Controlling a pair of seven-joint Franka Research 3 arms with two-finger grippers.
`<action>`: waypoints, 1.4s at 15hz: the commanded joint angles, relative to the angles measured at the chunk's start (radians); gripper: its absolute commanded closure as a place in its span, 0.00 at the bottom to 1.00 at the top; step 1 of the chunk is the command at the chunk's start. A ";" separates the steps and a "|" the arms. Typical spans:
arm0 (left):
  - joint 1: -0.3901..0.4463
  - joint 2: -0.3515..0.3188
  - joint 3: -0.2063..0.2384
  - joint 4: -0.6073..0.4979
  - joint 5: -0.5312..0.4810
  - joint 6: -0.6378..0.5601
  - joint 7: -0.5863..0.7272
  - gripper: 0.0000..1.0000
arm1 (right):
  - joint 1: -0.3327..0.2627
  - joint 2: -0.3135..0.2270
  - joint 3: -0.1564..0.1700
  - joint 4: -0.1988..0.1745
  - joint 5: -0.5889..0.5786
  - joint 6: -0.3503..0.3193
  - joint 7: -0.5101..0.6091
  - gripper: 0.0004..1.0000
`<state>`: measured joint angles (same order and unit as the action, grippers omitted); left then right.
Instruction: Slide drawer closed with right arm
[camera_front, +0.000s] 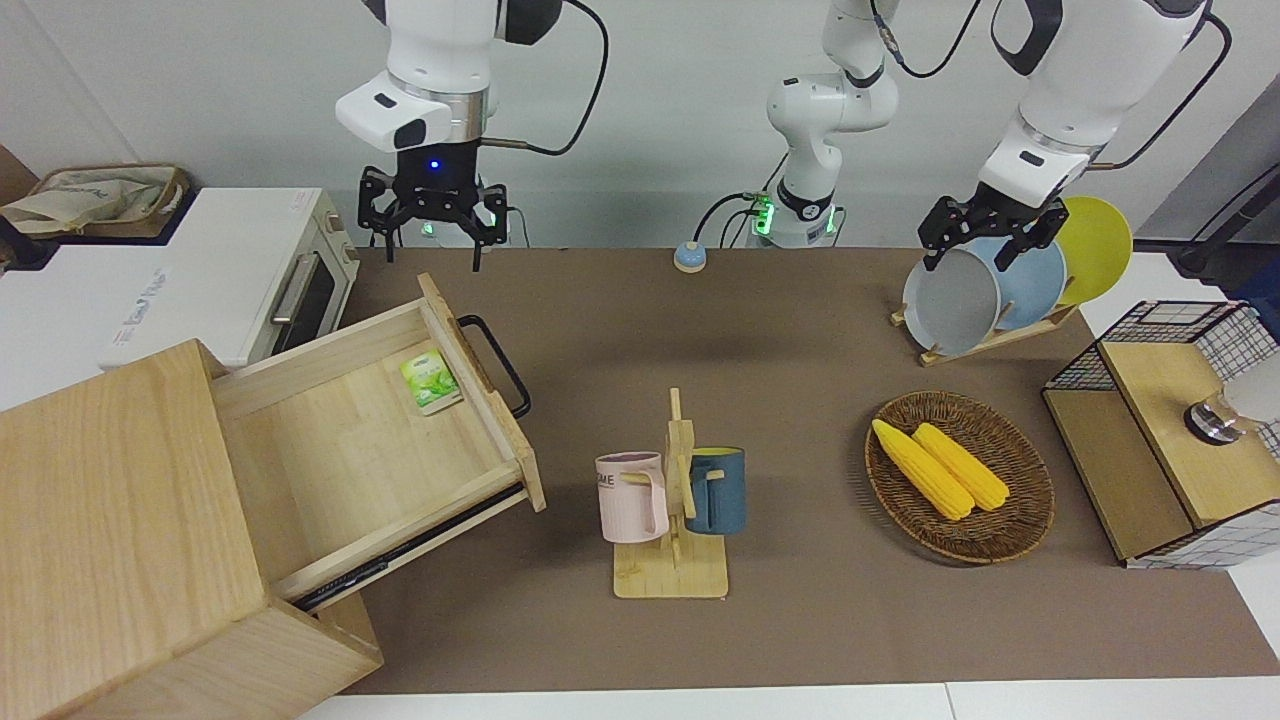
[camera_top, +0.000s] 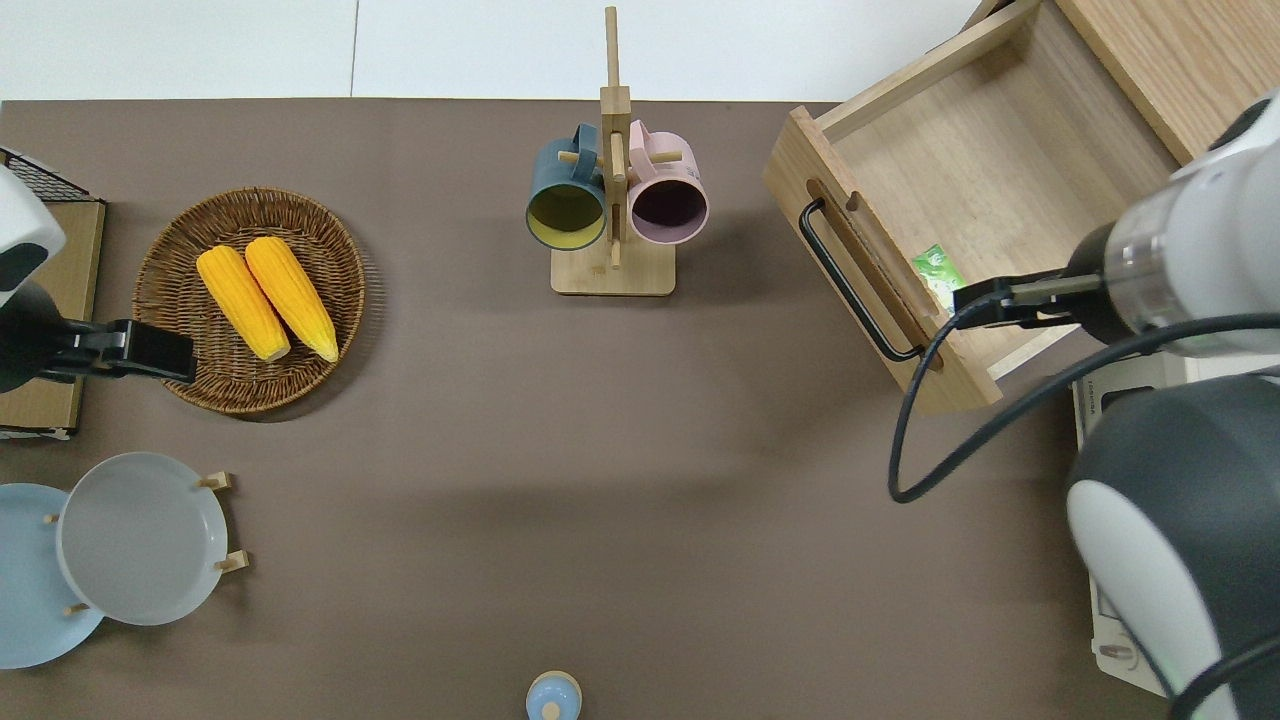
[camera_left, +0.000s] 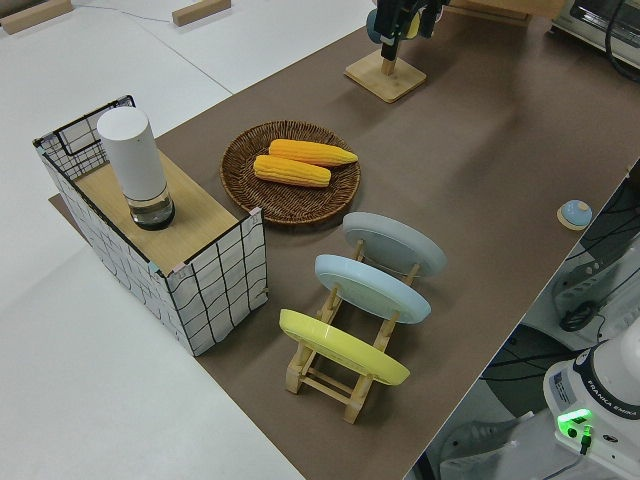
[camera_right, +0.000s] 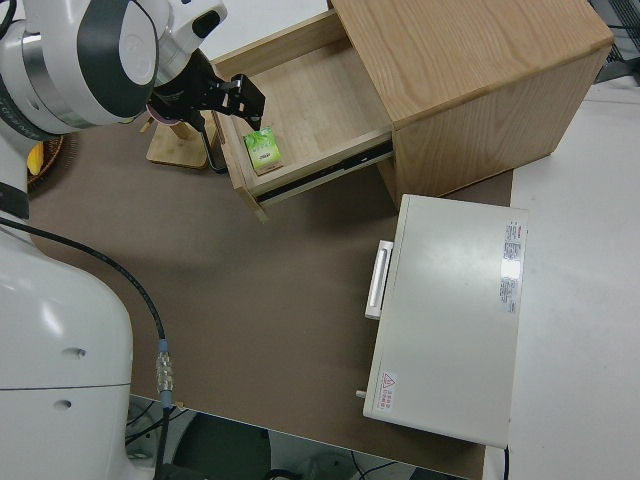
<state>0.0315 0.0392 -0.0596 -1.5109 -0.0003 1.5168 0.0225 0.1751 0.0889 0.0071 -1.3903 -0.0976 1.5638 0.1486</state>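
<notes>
Drawer (camera_front: 360, 440): wide, shallow, light wood, pulled well out of the pale wooden cabinet (camera_front: 120, 540).
Handle (camera_front: 497, 363): black metal loop on the drawer front (facing away from the cabinet).
Right arm (camera_front: 440, 60): white, jointed, blue wrist light.
Right gripper (camera_front: 430, 215): black claw, fingers spread, raised clear of the cabinet's drawer.

The cabinet (camera_front: 120, 520) is cut off by the front view's edge; the right gripper (camera_front: 428, 225) is partly hidden overhead by its arm
</notes>
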 joint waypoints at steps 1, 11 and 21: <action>0.004 0.011 -0.006 0.026 0.017 -0.020 0.010 0.01 | -0.005 -0.009 0.005 -0.003 0.045 -0.014 -0.024 0.59; 0.004 0.011 -0.006 0.026 0.017 -0.020 0.010 0.01 | -0.006 -0.009 0.002 -0.003 0.071 -0.024 -0.020 1.00; 0.004 0.011 -0.006 0.026 0.017 -0.020 0.010 0.01 | 0.110 0.002 0.024 0.030 0.067 0.067 0.362 1.00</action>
<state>0.0315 0.0392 -0.0596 -1.5109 -0.0003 1.5168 0.0225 0.2330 0.0866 0.0297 -1.3636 -0.0510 1.5881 0.3699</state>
